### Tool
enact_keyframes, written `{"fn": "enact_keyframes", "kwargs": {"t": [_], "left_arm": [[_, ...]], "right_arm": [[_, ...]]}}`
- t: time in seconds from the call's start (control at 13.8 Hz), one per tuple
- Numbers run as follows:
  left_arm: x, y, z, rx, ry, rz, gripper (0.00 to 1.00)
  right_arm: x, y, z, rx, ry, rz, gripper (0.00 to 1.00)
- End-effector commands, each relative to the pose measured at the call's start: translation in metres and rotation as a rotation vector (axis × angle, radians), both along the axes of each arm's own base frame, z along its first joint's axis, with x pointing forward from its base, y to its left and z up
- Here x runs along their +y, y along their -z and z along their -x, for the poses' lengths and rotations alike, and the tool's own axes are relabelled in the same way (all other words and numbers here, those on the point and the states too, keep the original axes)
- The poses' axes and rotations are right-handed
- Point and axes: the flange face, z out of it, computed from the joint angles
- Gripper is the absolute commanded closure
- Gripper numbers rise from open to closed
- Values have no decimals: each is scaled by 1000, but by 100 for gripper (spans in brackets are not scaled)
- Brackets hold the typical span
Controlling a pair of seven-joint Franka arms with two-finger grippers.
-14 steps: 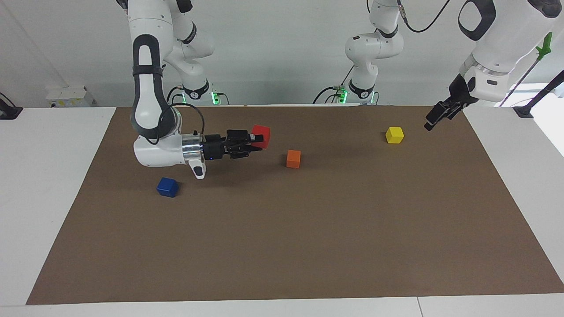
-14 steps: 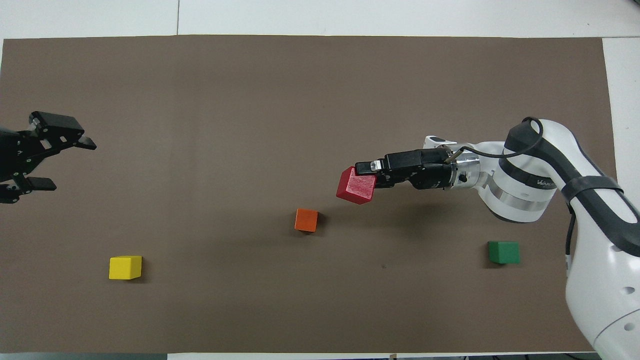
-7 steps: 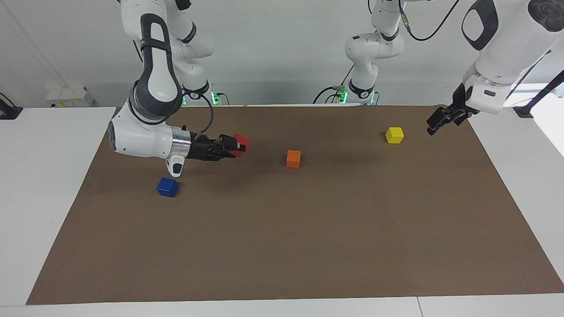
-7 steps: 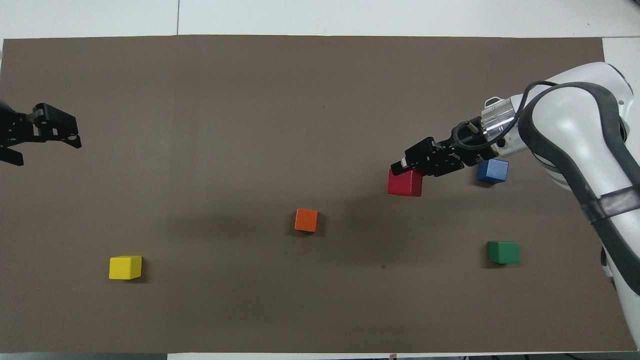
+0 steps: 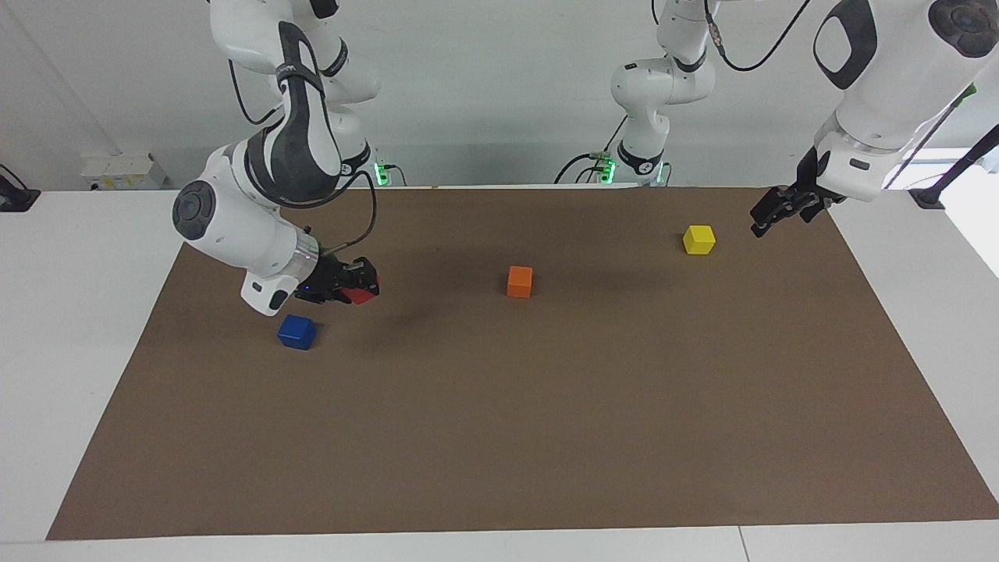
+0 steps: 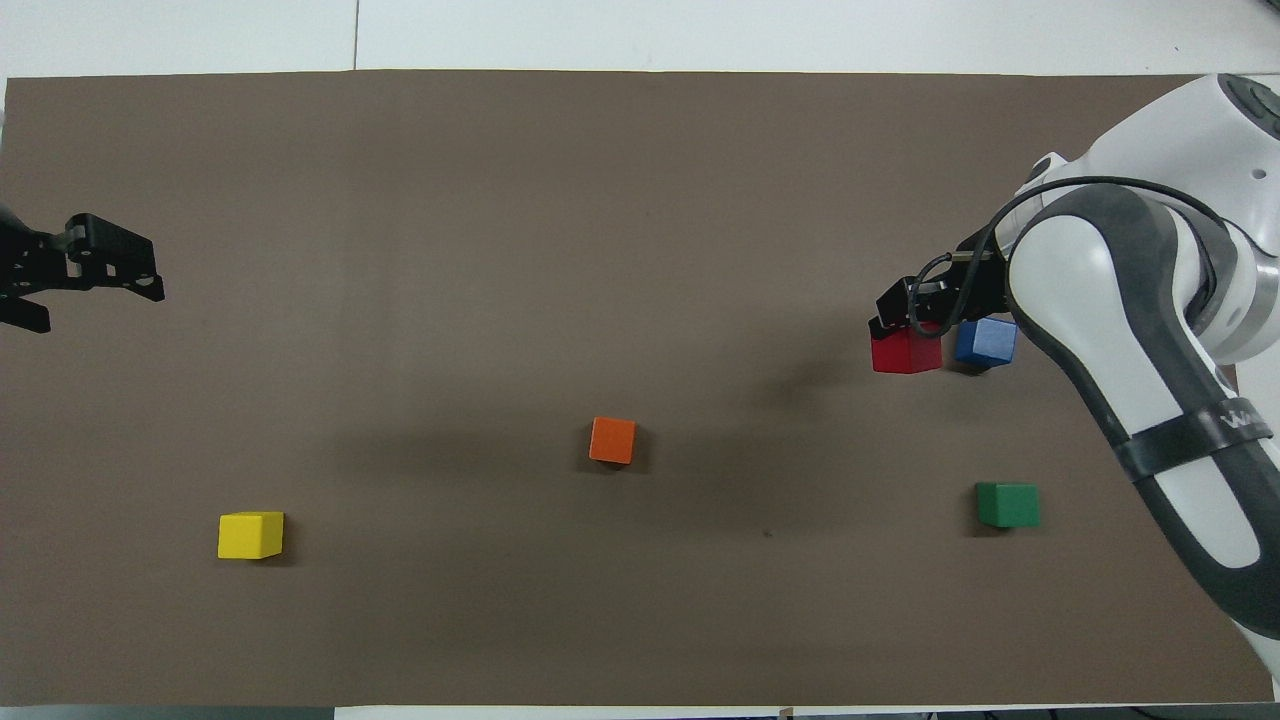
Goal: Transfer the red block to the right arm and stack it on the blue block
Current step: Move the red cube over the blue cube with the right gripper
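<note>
My right gripper (image 5: 360,287) (image 6: 905,338) is shut on the red block (image 5: 361,295) (image 6: 905,352) and holds it in the air, tilted, over the mat just beside the blue block. That blue block (image 5: 297,332) (image 6: 985,341) sits on the brown mat toward the right arm's end, a little below the gripper's wrist. My left gripper (image 5: 773,212) (image 6: 95,290) hangs open and empty above the mat's edge at the left arm's end, where that arm waits.
A yellow cube (image 5: 698,239) (image 6: 250,534) lies near the left gripper, and an orange cube (image 5: 520,281) (image 6: 612,440) sits mid-mat. A green cube (image 6: 1007,503) lies nearer the robots than the blue block. The brown mat (image 5: 499,437) covers the table.
The right arm has swung back toward its own end, carrying the red block from beside the orange cube to just beside the blue block and lowering it. The left gripper drew back slightly.
</note>
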Motion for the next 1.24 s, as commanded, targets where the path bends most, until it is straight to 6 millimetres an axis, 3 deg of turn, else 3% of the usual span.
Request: {"fn": "enact_keyframes", "kwargs": {"t": [0.0, 0.22, 0.44, 0.58, 0.8, 1.16], "left_arm": [[5, 10, 9, -5, 37, 38, 0], [20, 22, 11, -10, 18, 35, 0], [14, 17, 26, 17, 21, 32, 0], [15, 23, 38, 35, 30, 31, 0], [11, 21, 34, 6, 37, 30, 0], [11, 18, 35, 3, 35, 30, 0]], "right_arm": [[-7, -3, -9, -55, -28, 105, 100], [-24, 1, -14, -97, -31, 166, 100], [-44, 7, -12, -88, -52, 244, 100], [-59, 22, -7, -57, -50, 276, 100], [-91, 50, -10, 2, 37, 302, 100], [-94, 47, -18, 14, 206, 343, 100]]}}
